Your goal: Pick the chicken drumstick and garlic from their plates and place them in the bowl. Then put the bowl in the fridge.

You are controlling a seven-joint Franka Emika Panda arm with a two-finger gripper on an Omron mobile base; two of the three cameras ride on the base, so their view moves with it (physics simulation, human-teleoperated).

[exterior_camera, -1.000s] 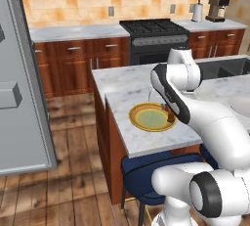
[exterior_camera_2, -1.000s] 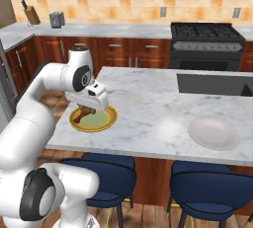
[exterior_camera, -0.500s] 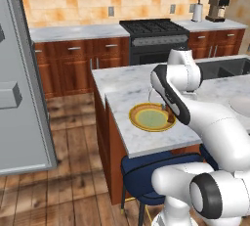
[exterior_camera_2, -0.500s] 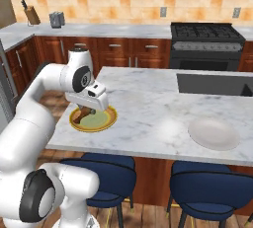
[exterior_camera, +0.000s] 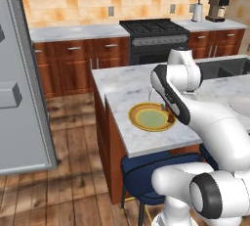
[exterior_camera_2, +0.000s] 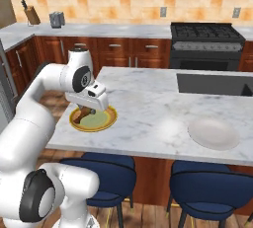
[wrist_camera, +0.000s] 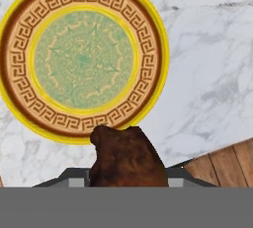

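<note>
Brown chicken drumstick between the fingers, thin end toward green-centred plate.

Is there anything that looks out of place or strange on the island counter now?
Nothing is spilled or broken. The green-centred plate lies flat and bare because the chicken drumstick is lifted above its rim in the gripper. The white plate lies flat too.

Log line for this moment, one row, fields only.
phase: drumstick pickup | claw: shut on drumstick, above green plate | green plate: bare | white plate: bare, on island | bowl, garlic: unseen
</note>
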